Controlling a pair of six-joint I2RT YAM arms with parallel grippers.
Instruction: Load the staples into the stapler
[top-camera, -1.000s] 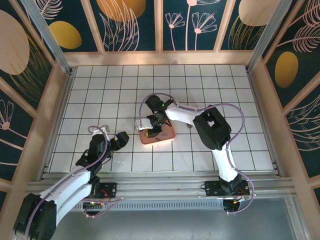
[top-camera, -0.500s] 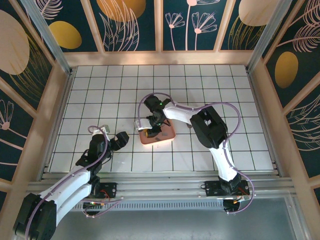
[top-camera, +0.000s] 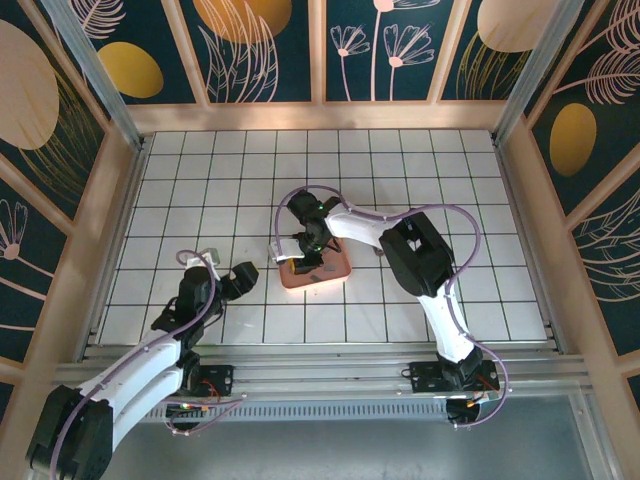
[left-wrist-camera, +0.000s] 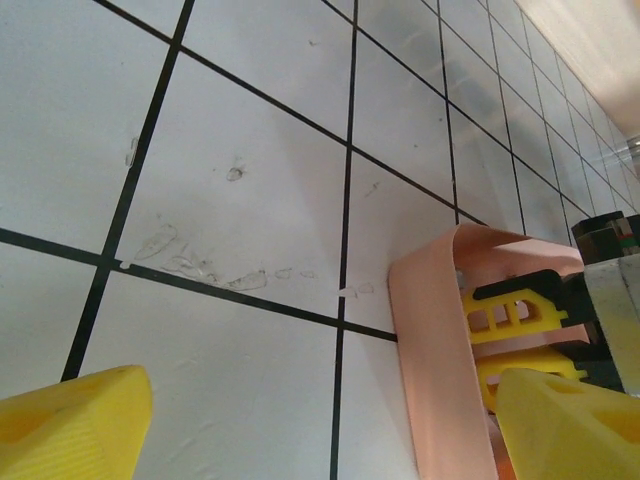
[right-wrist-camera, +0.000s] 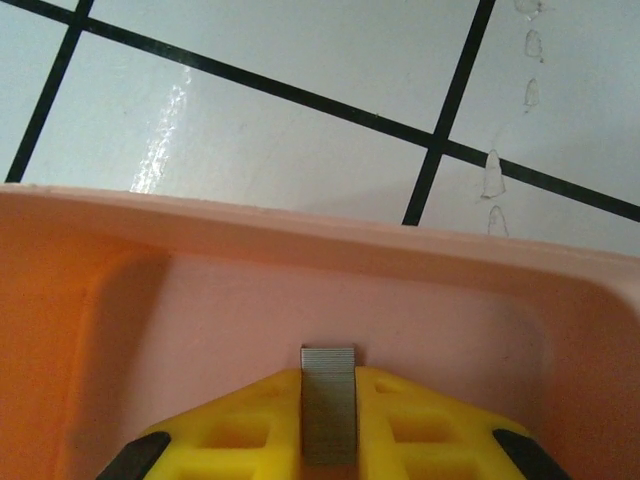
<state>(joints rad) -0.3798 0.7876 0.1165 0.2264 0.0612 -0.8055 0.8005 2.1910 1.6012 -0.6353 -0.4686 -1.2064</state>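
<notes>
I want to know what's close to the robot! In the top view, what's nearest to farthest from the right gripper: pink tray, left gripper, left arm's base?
From the right gripper, shut on a staple strip:
1. Pink tray: right around it.
2. Left gripper: on its left, open.
3. Left arm's base: near edge, far left.

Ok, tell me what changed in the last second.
The right gripper shut on a strip of staples in the pink tray, and its arm swung slightly left over the tray. The left gripper stayed open and parked over the tiles left of the tray; the tray did not move.
</notes>
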